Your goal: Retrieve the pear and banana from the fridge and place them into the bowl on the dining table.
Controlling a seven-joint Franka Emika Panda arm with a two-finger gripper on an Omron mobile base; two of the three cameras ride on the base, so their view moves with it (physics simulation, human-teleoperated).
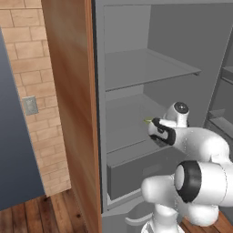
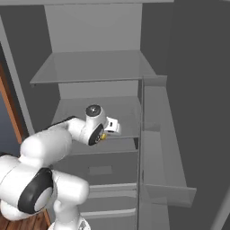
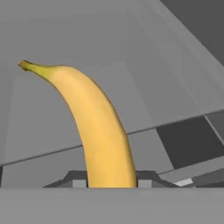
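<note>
The grey fridge (image 1: 150, 68) stands open, and my arm reaches in over its middle shelf (image 2: 123, 110). Between my dark fingertips (image 3: 146, 178) the yellow banana (image 3: 98, 127) rises in a curve, its stem tip pointing away above the shelf. My gripper (image 3: 111, 180) is shut on the banana's lower end. A small yellow tip of the banana (image 1: 148, 120) pokes out beyond my hand, and a yellow patch of it (image 2: 103, 135) shows under my wrist. The pear, the bowl and the dining table are out of view.
The fridge door (image 2: 157, 134) hangs open on the right with its bins facing in. Below the shelf sits the lower drawer (image 2: 103, 168). A tall wooden side panel (image 1: 73, 113) and a brick wall (image 1: 32, 68) flank the fridge on the left.
</note>
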